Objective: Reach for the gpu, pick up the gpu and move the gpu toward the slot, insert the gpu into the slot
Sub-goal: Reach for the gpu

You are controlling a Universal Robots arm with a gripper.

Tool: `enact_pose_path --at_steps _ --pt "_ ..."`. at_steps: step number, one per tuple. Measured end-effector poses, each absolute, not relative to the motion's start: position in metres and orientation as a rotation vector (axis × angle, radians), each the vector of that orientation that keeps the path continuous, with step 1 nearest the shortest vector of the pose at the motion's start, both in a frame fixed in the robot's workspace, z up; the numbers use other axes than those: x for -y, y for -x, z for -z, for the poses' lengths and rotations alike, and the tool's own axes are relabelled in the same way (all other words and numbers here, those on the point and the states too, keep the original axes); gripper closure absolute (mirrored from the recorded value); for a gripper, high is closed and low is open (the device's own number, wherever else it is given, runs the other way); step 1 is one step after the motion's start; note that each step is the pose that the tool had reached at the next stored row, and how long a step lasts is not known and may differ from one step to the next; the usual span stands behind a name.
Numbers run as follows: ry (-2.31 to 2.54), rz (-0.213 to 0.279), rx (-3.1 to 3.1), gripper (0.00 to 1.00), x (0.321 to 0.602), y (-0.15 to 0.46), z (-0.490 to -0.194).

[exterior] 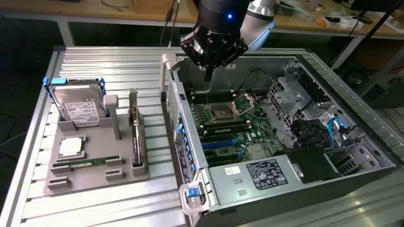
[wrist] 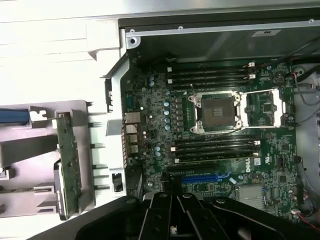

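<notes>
Hovering above the open computer case (exterior: pixel 328 194), the gripper (exterior: pixel 207 75) is gripping nothing, its fingers pressed together. The gpu (exterior: pixel 135 138) is standing on edge in the gray holder (exterior: pixel 94 180) beside the case, well apart from the blue slot (wrist: pixel 202 177) on the motherboard (exterior: pixel 251 116).

Bright overhead glare on table (wrist: pixel 50 50)

1. A hard drive (exterior: pixel 79 108) stands upright in a grey tray (exterior: pixel 94 182), at nine o'clock from the open computer case (exterior: pixel 372 142).
2. A memory stick (exterior: pixel 87 162) lies at six o'clock from the drive.
3. A power supply (exterior: pixel 262 174) sits at six o'clock from the processor socket (exterior: pixel 222 112).
</notes>
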State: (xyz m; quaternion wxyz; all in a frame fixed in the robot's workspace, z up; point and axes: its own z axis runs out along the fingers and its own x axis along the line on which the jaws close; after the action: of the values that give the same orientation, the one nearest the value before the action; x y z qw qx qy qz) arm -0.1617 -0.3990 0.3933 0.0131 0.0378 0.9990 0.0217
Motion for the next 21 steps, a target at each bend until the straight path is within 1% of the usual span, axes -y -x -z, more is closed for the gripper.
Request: enact_pose_path --at_steps 21 --pt "-0.118 -0.068 -3.113 0.89 0.401 0.232 -0.393"
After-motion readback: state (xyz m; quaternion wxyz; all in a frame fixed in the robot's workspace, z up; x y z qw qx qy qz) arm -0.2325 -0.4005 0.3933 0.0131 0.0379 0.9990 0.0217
